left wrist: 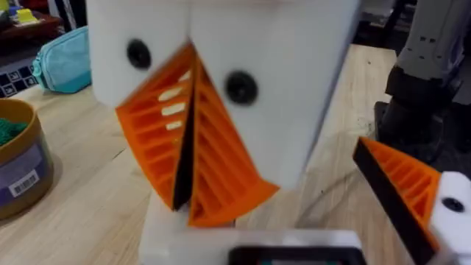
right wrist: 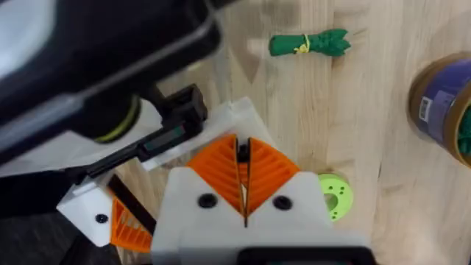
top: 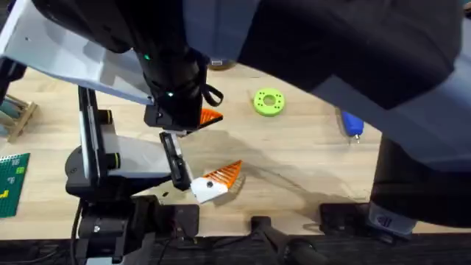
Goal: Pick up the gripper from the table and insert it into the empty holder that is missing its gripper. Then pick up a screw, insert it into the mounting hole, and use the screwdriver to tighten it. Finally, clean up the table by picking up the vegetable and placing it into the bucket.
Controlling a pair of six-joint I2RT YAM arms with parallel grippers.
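Wooden table [top: 309,158]: gripper [top: 223,175] was seen seated in holder [top: 207,188]; left gripper [left wrist: 188,199] was open and right gripper [right wrist: 244,199] was closed, both empty.

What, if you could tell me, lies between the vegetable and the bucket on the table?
Nothing. In the right wrist view, the wooden table is bare between the vegetable and the bucket.

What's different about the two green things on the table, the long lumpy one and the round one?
The vegetable is dark green; the ring is bright lime green. The vegetable is long and lumpy with a yellow band around its middle; the ring is a flat round disc with a hole in the centre. Both are green and lie on the wooden table.
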